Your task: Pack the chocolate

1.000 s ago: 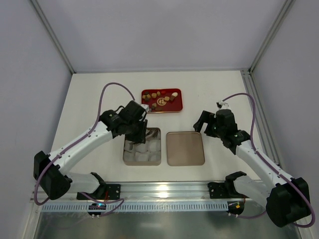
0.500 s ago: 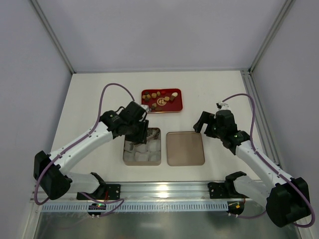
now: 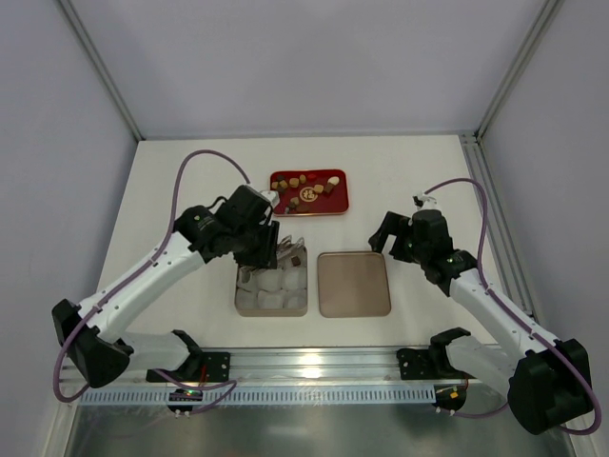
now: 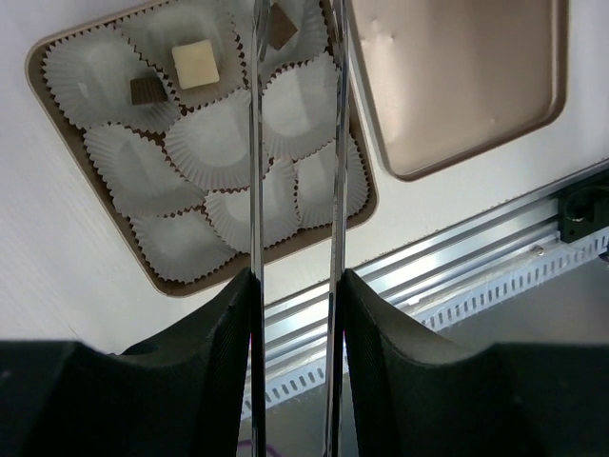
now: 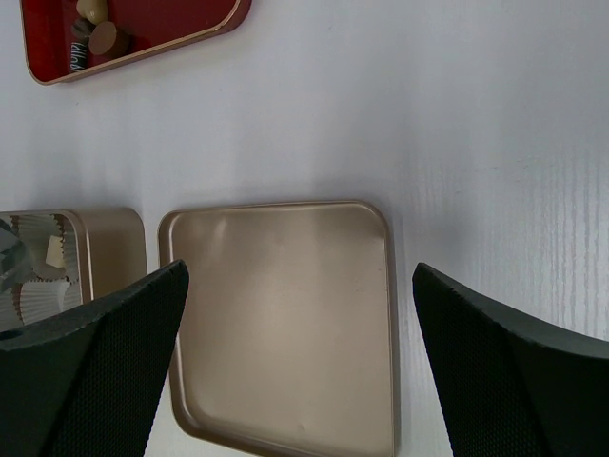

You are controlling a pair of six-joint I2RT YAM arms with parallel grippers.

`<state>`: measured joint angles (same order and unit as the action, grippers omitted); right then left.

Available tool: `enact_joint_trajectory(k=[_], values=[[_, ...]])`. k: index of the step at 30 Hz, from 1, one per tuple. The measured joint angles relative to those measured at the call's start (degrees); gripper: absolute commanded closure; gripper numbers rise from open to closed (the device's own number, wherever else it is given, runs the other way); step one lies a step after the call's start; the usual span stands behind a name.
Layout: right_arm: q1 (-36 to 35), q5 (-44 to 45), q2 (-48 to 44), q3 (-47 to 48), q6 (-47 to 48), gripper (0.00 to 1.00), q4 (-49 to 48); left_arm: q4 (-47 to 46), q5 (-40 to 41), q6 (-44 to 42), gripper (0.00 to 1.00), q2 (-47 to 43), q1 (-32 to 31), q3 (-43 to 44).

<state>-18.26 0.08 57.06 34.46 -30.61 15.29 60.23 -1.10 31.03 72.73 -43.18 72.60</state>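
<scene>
No chocolate between left pincer tips

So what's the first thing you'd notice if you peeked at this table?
Probably the gold tin in the middle, full of frilly white paper cups, with three little chocolates already tucked in along one edge. Next, the red tray behind it, dotted with more sweets. The left pincer hangs over the tin with long thin tongs, and the tin's flat lid lies beside it.

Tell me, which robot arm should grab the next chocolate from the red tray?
Probably the left: its fingers hang over the tin, right beside the red tray. The right arm's fingers wait by the lid.
</scene>
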Motion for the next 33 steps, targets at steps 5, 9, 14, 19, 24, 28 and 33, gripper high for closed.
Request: enact_joint_trajectory(k=[5, 9, 14, 19, 24, 28, 33], values=[[0.0, 0.0, 0.1, 0.0, 0.0, 0.00, -0.4, 1.4, 0.8, -0.2, 0.59, -0.5, 0.0, 6.1], [0.0, 0.0, 0.4, 0.0, 0.0, 0.00, -0.3, 2.2, 2.9, -0.6, 0.58, 2.4, -0.1, 11.6], [0.0, -0.9, 0.3, 0.0, 0.0, 0.00, -0.3, 2.4, 5.6, -2.8, 0.58, 12.9, 0.2, 22.1], [0.0, -1.5, 0.0, 0.0, 0.0, 0.00, -0.1, 2.4, 7.4, -5.7, 0.59, 25.5, 1.4, 31.4], [0.0, -1.8, -1.4, 0.0, 0.1, 0.00, 0.3, 1.7, 7.5, -8.6, 0.59, 36.0, 2.9, 38.4], [0.0, -1.8, -2.0, 0.0, 0.2, 0.00, 0.8, 0.9, 7.5, -10.3, 0.59, 41.3, 3.2, 43.0], [0.0, -1.8, -3.3, 0.0, 0.3, 0.00, 2.1, -1.1, 7.6, -12.1, 0.59, 46.9, 3.2, 48.2]])
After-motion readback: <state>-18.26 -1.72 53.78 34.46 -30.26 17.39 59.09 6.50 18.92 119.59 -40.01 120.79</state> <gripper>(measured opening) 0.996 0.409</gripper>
